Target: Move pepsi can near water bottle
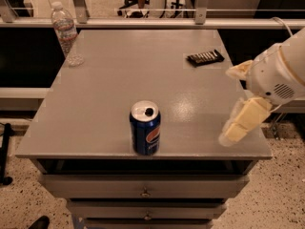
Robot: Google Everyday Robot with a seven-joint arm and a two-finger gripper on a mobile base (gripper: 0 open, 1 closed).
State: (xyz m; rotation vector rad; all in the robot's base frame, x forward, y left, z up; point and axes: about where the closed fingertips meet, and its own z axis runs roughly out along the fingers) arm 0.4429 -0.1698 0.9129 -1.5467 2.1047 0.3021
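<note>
The pepsi can stands upright near the front edge of the grey table; it is dark blue with a silver opened top and the round logo facing me. The water bottle stands upright at the far left corner, clear with a white cap. My gripper is at the right edge of the table, to the right of the can and well apart from it. Its two cream fingers are spread apart and hold nothing.
A flat black object lies at the far right of the table. Drawers sit below the tabletop. A metal railing runs behind the table.
</note>
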